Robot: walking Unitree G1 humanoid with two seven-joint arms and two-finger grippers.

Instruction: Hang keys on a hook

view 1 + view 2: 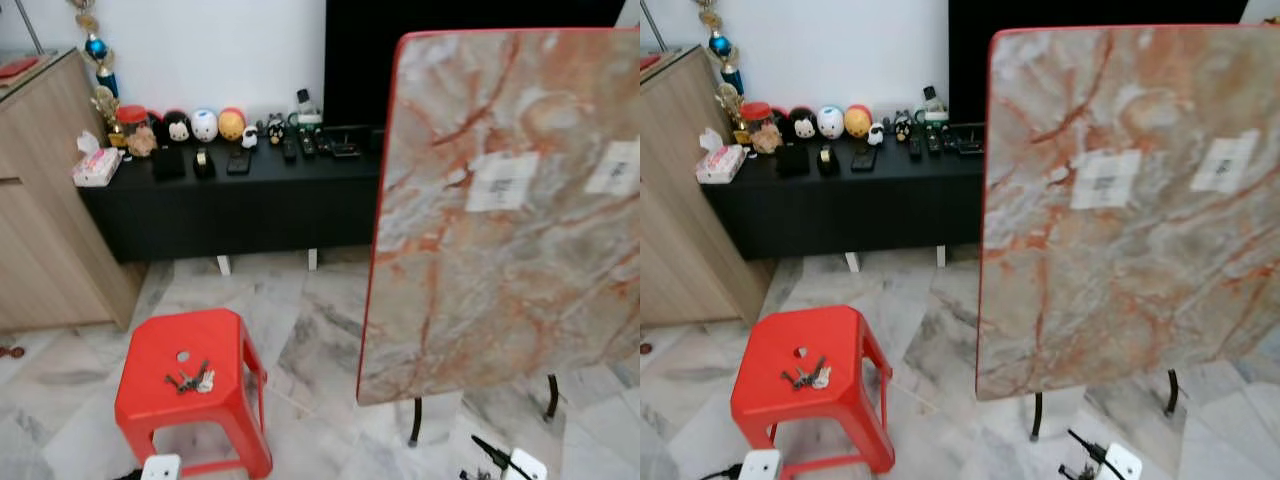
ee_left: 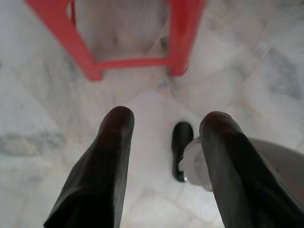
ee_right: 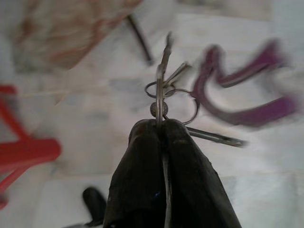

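Holding a key bunch (image 3: 167, 90) pinched between closed fingers, your right gripper (image 3: 161, 126) hangs low beside the tabletop (image 1: 500, 220). Left gripper (image 2: 164, 128) is spread, empty. More keys (image 1: 190, 381) lie on the stool (image 1: 160, 400). Carrying step; next, locate a hook.

I assess this as a private home, a living room. The floor (image 1: 310, 330) is grey-veined marble tile. A low black sideboard (image 1: 230, 200) stands against a white wall (image 1: 220, 50) and carries a row of round plush toys (image 1: 205, 124), remote controls (image 1: 298, 146), a tissue pack (image 1: 95, 168) and a trophy (image 1: 98, 60). A light wooden cabinet (image 1: 45, 200) adjoins it. A red plastic stool (image 1: 190, 385) stands on the tiles beside a folding table (image 1: 510, 210) tipped upright, its marble-pattern top facing me.
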